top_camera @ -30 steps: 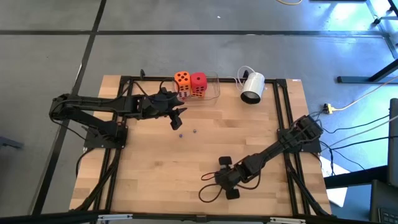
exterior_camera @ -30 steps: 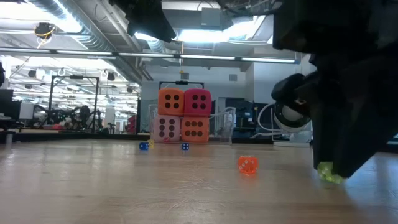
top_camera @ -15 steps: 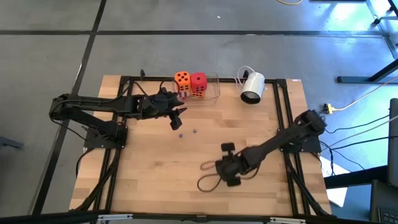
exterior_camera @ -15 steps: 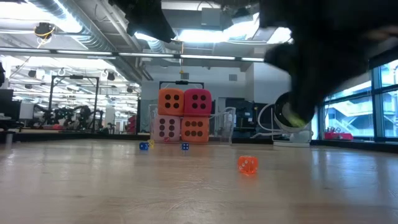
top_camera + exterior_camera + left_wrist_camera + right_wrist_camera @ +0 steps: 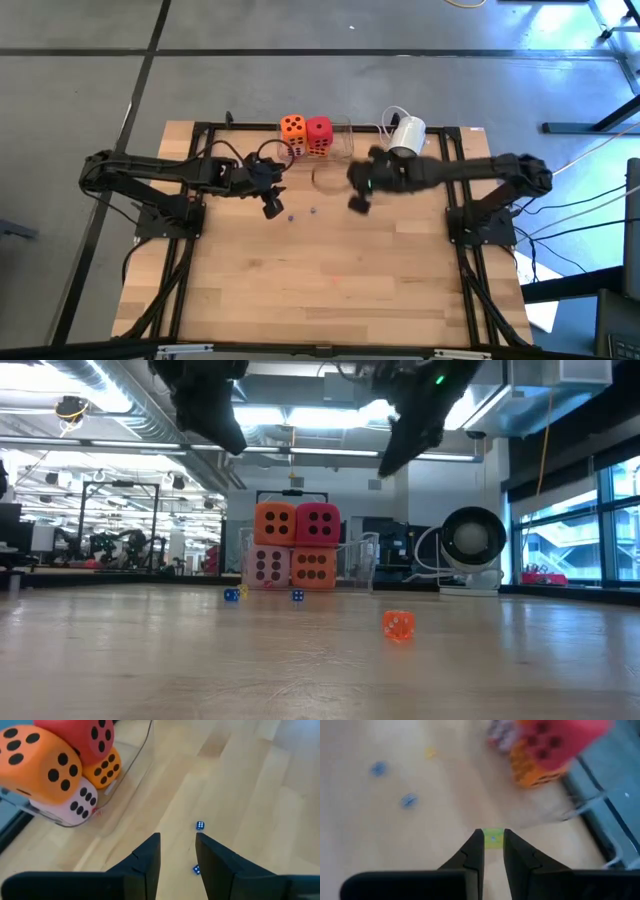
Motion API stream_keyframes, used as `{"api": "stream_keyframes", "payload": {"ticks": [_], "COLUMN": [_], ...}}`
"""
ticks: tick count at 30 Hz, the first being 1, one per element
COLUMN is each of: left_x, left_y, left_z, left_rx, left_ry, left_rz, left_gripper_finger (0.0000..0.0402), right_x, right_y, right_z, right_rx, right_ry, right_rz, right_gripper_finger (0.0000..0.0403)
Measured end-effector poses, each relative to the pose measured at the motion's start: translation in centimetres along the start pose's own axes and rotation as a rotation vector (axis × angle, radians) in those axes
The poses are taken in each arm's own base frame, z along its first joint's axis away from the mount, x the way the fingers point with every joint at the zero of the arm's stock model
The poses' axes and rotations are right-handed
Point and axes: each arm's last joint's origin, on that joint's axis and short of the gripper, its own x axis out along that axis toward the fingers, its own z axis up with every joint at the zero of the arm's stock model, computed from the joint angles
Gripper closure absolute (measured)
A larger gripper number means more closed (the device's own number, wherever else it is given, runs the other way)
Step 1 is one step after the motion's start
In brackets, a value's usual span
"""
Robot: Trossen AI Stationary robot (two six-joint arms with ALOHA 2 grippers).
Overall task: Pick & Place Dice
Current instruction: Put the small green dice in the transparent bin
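Bare wood table (image 5: 330, 290) front half; my right gripper (image 5: 492, 840) clamps a small green die (image 5: 493, 839), left gripper (image 5: 177, 850) slightly apart near dice (image 5: 306, 135).

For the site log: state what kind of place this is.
Probably a robotics lab or workshop in an industrial building. The low view shows exposed ceiling ducts and strip lights, with equipment benches behind; the wooden table carries two robot arms.

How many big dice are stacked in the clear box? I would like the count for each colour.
Orange dice: 2
Red die: 1
Pale pink die: 1
Total: 4
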Motion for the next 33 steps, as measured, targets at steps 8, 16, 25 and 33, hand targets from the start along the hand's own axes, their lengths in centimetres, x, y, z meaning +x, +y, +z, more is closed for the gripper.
{"api": "stream_keyframes", "payload": {"ticks": [8,16,25,33], "left_x": [-0.1,0.0,0.0,1.4], "left_y": [-0.1,-0.1,-0.1,-0.7], "left_z": [0.0,0.1,0.2,0.0], "left_rx": [-0.089,-0.135,-0.153,-0.149], "left_ry": [-0.012,-0.025,-0.031,0.014], "left_rz": [0.015,0.012,0.024,0.016], "left_gripper_finger": [0.0287,0.0281,0.028,0.0276], "right_x": [4.3,9.3,11.3,13.0], "right_y": [-8.0,-12.1,-13.5,-12.9], "right_z": [1.7,0.4,0.3,-0.3], "right_rx": [0.109,0.091,0.09,0.032], "right_ry": [-0.068,0.014,-0.028,0.01], "right_rz": [-0.018,0.064,0.059,0.08], "right_gripper_finger": [0.0353,0.0353,0.0353,0.0352]}}
